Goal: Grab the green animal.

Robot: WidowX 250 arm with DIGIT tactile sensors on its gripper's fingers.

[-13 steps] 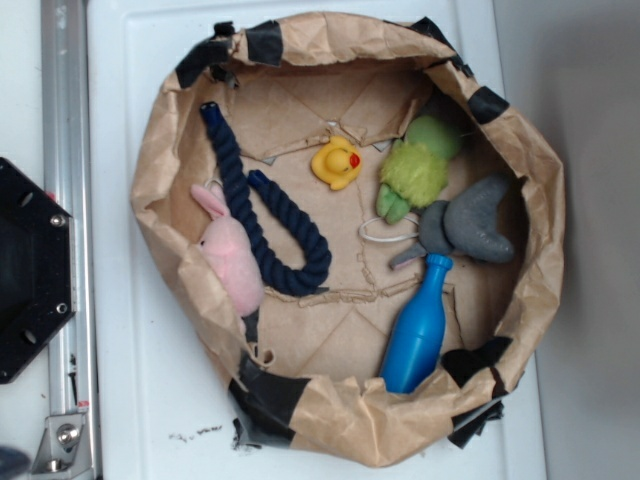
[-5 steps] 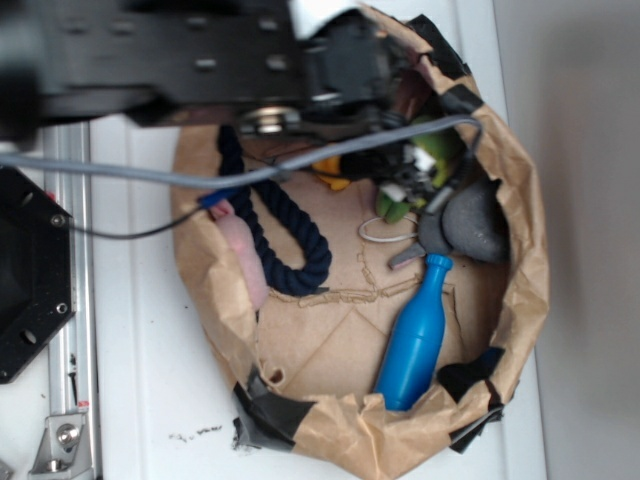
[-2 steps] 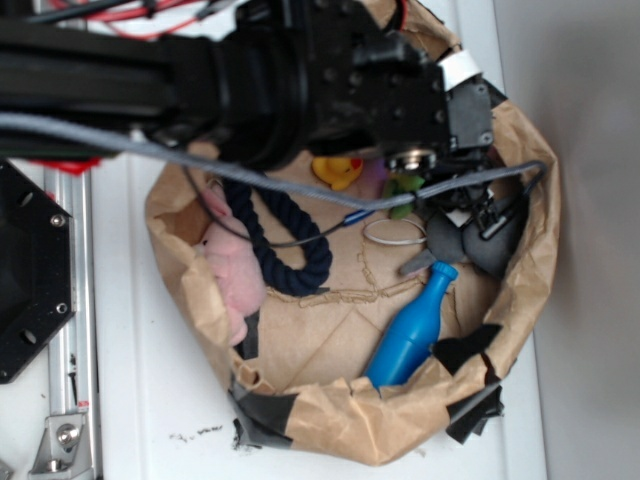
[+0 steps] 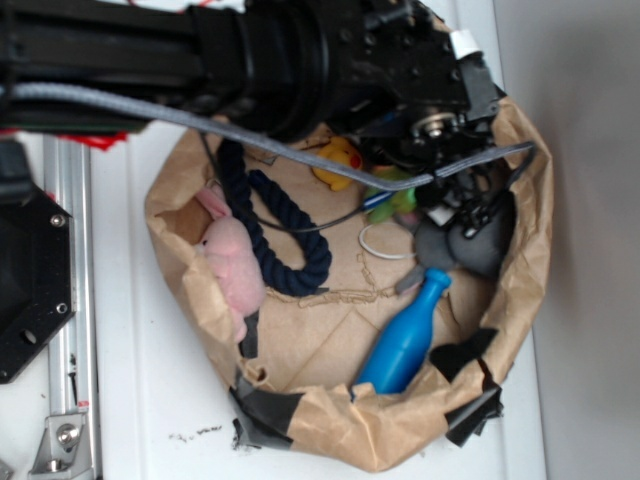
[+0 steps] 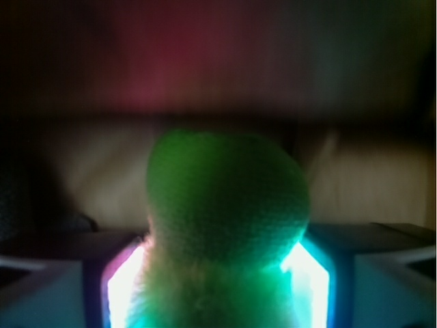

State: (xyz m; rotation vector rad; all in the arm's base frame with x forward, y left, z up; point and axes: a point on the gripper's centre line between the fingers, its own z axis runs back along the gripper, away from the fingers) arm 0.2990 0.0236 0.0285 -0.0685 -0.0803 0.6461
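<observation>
green animal [image 5: 225,205] between gripper [image 5: 218,287] fingers, jaw closure unclear

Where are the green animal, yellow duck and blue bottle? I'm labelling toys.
green animal [image 5: 225,205]: wrist view, smooth head.
yellow duck [image 4: 343,158]: exterior view, visible body.
blue bottle [image 4: 400,345]: exterior view, body middle.

The black arm [image 4: 300,60], absent at first, now covers the paper bowl's [image 4: 190,290] twelve-to-two o'clock rim. The green animal [image 4: 398,198] is almost hidden beneath it. The blue bottle [image 4: 405,338] now tilts further toward seven o'clock.
</observation>
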